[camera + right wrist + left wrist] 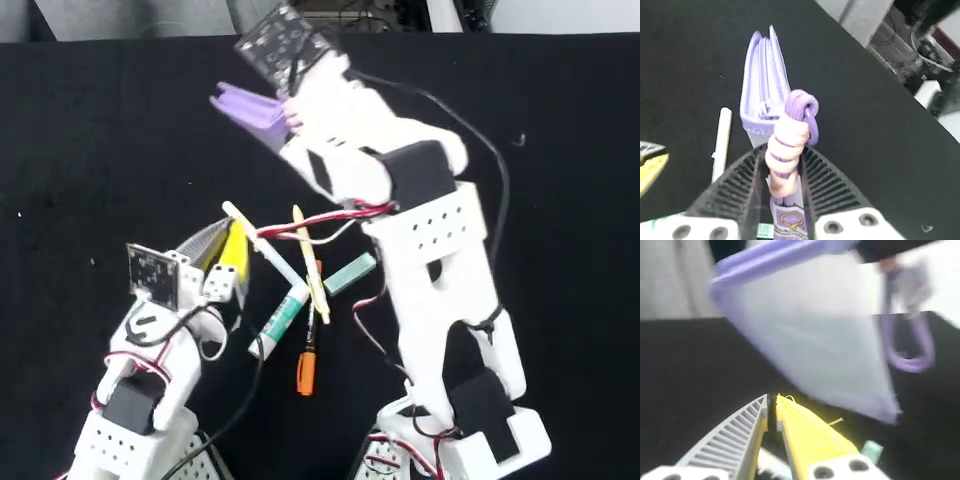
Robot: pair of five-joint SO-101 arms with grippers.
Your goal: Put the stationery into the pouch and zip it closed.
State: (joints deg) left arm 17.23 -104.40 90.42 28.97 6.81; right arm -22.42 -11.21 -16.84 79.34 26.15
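- Right gripper (784, 150): black fingers pressed shut on the purple-and-pink cord loop (790, 135) of the purple pouch (762, 85).
- Pouch hangs from that grip, raised above the far-centre part of the black table (100, 130), well apart from the stationery.
- Left gripper (771, 402): grey and yellow fingers closed tip to tip, nothing between them. It sits at the far-left edge of the stationery pile.
- Pile on the table, between the two arms: white pen (262, 250), wooden stick (312, 268) crossing it, teal-banded marker (280, 318), orange pen (306, 368), mint eraser (350, 272).
- Whether the pouch's zip is open: cannot tell.
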